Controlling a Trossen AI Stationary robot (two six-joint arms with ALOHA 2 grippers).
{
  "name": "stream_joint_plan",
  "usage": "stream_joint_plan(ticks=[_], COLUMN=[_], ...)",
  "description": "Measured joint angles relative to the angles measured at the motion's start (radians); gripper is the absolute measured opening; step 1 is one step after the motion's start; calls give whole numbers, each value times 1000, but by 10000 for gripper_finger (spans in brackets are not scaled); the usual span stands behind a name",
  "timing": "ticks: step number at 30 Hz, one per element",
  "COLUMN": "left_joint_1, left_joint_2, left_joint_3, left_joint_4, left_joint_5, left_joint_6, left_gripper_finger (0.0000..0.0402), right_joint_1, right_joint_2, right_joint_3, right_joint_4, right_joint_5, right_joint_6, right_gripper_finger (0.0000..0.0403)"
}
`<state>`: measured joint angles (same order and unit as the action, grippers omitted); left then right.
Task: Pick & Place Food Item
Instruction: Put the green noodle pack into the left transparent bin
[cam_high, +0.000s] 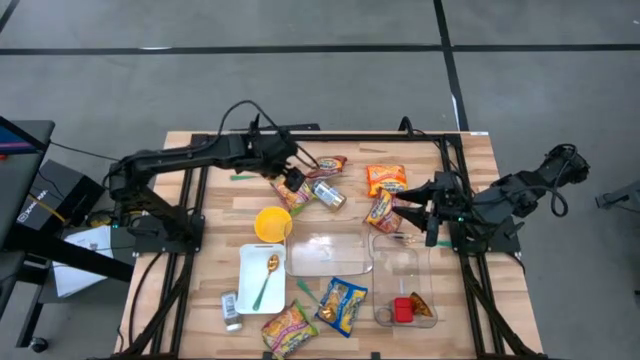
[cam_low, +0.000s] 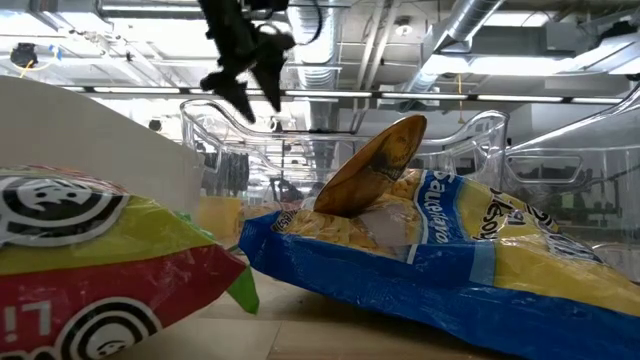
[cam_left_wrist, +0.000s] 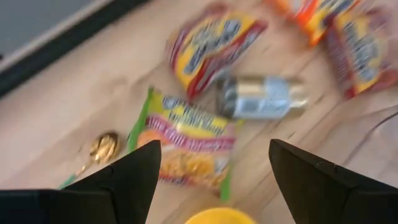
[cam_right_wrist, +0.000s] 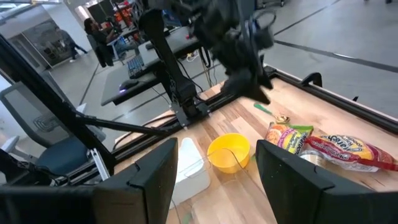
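Wooden slatted table (cam_high: 200, 300) crowded with crinkly packets. Clear plastic bin (cam_high: 405, 262) at the right, clear lid (cam_high: 328, 254) beside it. Left gripper (cam_high: 292, 181) spread wide, empty, above a green-edged noodle packet (cam_left_wrist: 186, 144). Metal can (cam_left_wrist: 261, 98) just beside it; round yellow bowl (cam_high: 273, 224) near. Right gripper (cam_high: 428, 222) parted, empty, near the bin.

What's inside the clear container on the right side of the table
The clear container holds a red block and a triangular chip-like piece at its near end. The rest looks bare, though the right hand covers its far edge.
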<state>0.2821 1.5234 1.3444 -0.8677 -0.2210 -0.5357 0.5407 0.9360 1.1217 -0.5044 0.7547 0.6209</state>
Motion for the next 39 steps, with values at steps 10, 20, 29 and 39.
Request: stream_joint_plan(ticks=[10,20,29,39], left_joint_1=[0,0,10,53], left_joint_2=[47,206,227,227], left_joint_3=[-181,-182,-181,-181], left_joint_4=[111,145,224,242], left_joint_5=[14,22,9,56], left_joint_6=[59,163,199,200], left_gripper_finger=[294,294,294,265], right_joint_1=[0,0,0,0], right_joint_2=[1,1,1,1], right_joint_3=[0,0,0,0], right_joint_4=[-5,-12,-12,-12], right_joint_5=[0,1,1,1], right_joint_6=[0,7,26,26], right_gripper_finger=[210,210,210,210])
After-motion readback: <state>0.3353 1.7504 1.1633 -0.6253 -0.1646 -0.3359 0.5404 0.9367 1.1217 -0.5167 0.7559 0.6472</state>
